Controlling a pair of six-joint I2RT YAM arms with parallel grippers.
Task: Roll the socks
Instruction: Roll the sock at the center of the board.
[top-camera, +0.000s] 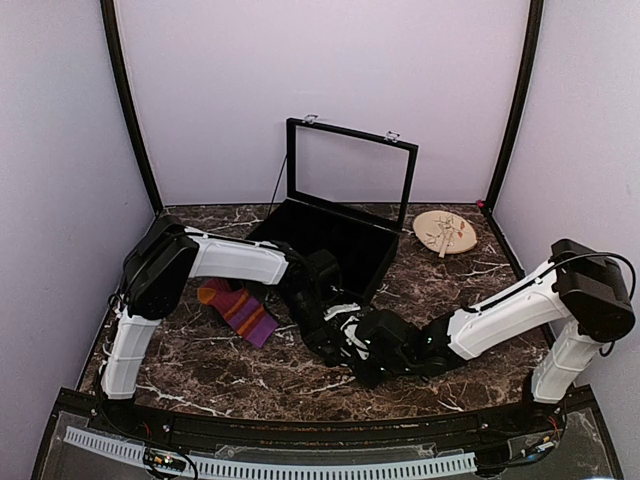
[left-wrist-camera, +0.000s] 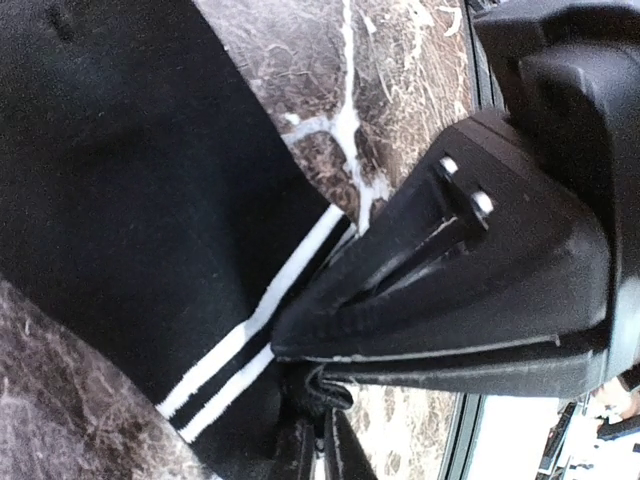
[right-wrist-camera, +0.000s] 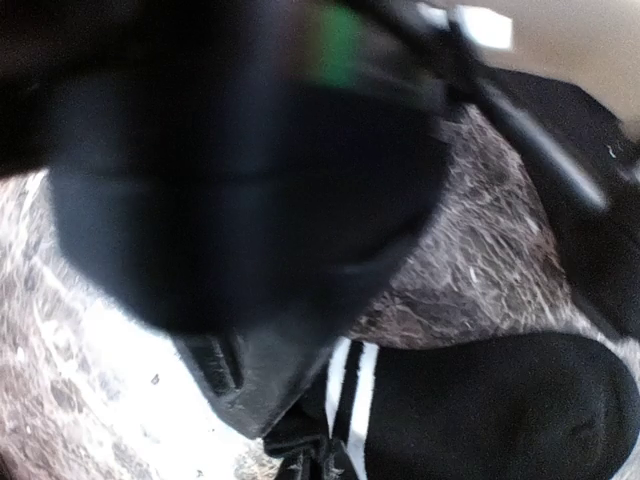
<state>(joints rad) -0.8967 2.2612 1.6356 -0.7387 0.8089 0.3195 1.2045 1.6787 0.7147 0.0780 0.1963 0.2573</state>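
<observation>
Left fingers (left-wrist-camera: 300, 460) clamp the black sock's (left-wrist-camera: 120, 200) cuff on the tabletop (top-camera: 230, 375), right fingers (right-wrist-camera: 298, 468) alongside with grip unclear; the roll seems barely started, and turning cuff toward toe likely comes next.

black sock (left-wrist-camera: 130, 200) (white cuff stripes), purple-orange striped sock (top-camera: 240, 312), brown marbled table (top-camera: 250, 380)

On the table (top-camera: 200, 375), a case (top-camera: 340, 240) sits at the back centre, with a plate (top-camera: 445, 233) to its right. The left sock (top-camera: 240, 312) lies in front of the case, left of centre. The centre sock (left-wrist-camera: 120, 200) lies to its right, nearer the front.
</observation>
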